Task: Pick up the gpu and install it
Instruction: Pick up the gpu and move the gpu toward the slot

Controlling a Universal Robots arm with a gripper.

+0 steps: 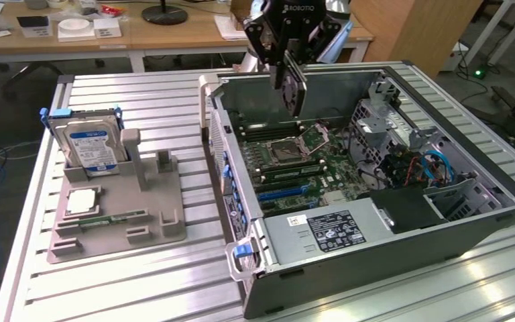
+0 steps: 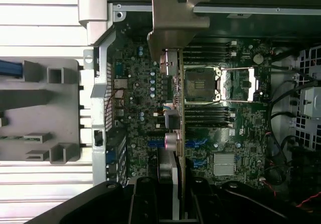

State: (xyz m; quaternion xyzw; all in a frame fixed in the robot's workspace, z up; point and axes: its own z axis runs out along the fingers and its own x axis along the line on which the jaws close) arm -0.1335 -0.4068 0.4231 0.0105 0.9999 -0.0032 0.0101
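The gpu point(image 1: 294, 90) hangs upright under my gripper point(image 1: 292, 57), which is shut on its top edge. It is held in the air above the open computer case point(image 1: 472, 221), over the motherboard point(image 1: 298, 164) near the CPU socket. The wrist view looks down the card edge-on: the gpu point(image 2: 179, 128) with its silver end bracket point(image 2: 173, 18) stands between the fingers point(image 2: 143, 201), above the board's blue slots point(image 2: 194, 144).
On the exterior view's left a grey holder point(image 1: 119, 221) carries a silver hard drive with a blue label point(image 1: 92, 144), a CPU chip point(image 1: 80, 200) and a narrow memory stick point(image 1: 105, 220). Cables and a drive cage point(image 1: 418, 168) fill the case's right side.
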